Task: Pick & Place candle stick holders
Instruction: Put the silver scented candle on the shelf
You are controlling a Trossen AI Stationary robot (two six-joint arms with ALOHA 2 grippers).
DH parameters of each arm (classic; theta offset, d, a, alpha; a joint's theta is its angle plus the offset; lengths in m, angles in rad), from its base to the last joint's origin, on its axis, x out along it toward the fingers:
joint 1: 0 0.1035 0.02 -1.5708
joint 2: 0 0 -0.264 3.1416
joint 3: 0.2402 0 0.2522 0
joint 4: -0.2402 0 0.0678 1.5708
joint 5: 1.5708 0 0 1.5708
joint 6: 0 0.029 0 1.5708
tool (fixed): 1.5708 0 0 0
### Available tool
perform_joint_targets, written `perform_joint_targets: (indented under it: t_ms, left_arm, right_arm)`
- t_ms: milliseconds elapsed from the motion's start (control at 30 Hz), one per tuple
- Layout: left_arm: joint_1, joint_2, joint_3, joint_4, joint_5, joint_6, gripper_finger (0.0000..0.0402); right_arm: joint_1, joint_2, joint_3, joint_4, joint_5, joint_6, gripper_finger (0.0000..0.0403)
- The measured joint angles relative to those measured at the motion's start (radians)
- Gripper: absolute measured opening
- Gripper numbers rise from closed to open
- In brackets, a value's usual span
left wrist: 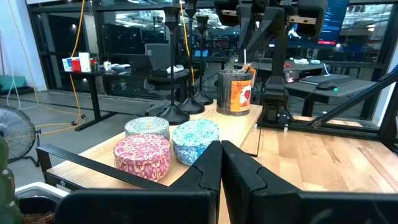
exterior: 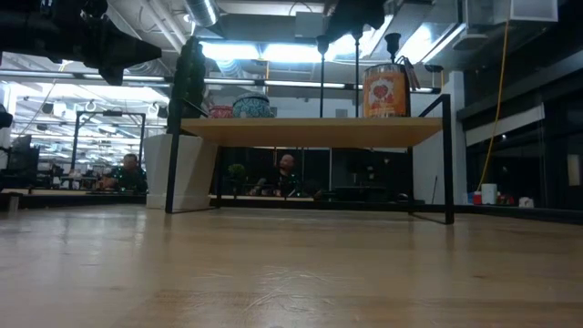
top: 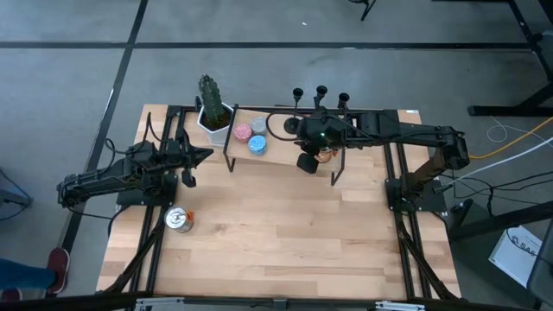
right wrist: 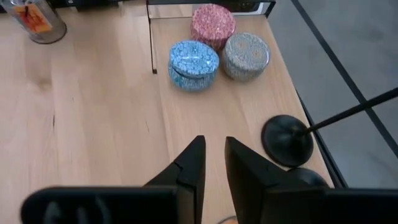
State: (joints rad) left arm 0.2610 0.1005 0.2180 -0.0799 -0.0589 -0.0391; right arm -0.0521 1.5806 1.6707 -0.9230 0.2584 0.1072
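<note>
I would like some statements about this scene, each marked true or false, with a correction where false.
1. Three tins sit together on the shelf. True.
2. The right gripper holds a candle holder. False: nothing is between its fingers; it hangs above the shelf near one holder's base.
3. The left gripper is shut. True.
4. The cactus stands on the right end of the shelf. False: it stands in a white pot at the shelf's left end.
5. The can on the table lies beside the right arm. False: it is near the left arm.
</note>
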Motion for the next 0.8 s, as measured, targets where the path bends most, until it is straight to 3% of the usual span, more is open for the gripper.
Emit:
perform_joint_targets:
  t_ms: [633,800]
  left_arm:
    - [0.000,0.000,0.000,0.000,0.000,0.000,0.0006]
    - [0.000,0.000,0.000,0.000,0.000,0.000,0.0006]
  right_arm:
    - [0.002,0.001,0.001,0.045,0.000,0.049,0.0065]
    - [0.035,0.001,0.040,0.072,0.003,-0.014,0.0065]
